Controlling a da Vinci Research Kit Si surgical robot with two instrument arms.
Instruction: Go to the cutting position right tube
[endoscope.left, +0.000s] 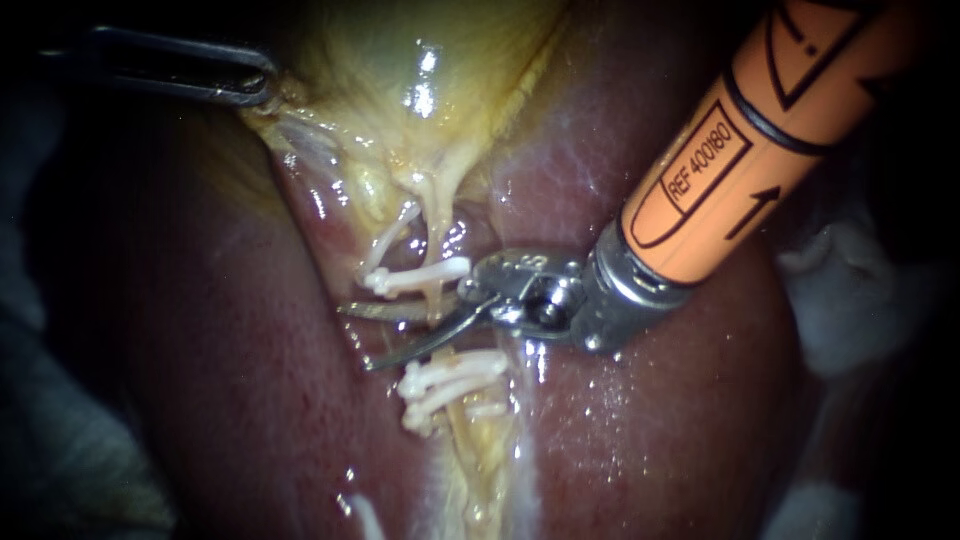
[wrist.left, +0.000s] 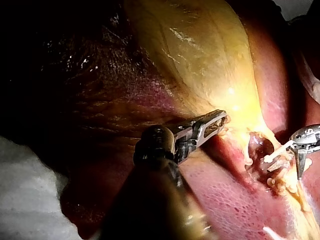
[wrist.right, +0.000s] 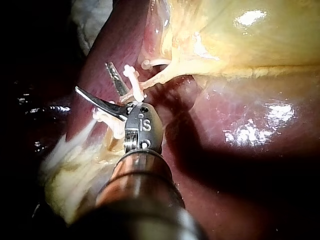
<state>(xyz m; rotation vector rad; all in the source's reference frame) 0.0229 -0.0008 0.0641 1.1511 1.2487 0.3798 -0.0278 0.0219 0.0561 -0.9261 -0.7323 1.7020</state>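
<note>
Right instrument (endoscope.left: 355, 337), orange shaft, metal blade pincer: wide open. The thin pale yellow right tube (endoscope.left: 436, 240) crosses between the blades near their hinge; blade contact can't be told. One white plastic clip (endoscope.left: 418, 277) sits just beside the pincer on the gallbladder side, and a cluster of white clips (endoscope.left: 450, 380) sits just beside it on the other. Dark red liver (endoscope.left: 650, 430) lies under the pincer. Left instrument (endoscope.left: 268, 85), dark slotted pincer, is well apart and clamped on the edge of the glossy yellow gallbladder (endoscope.left: 400, 60).
</note>
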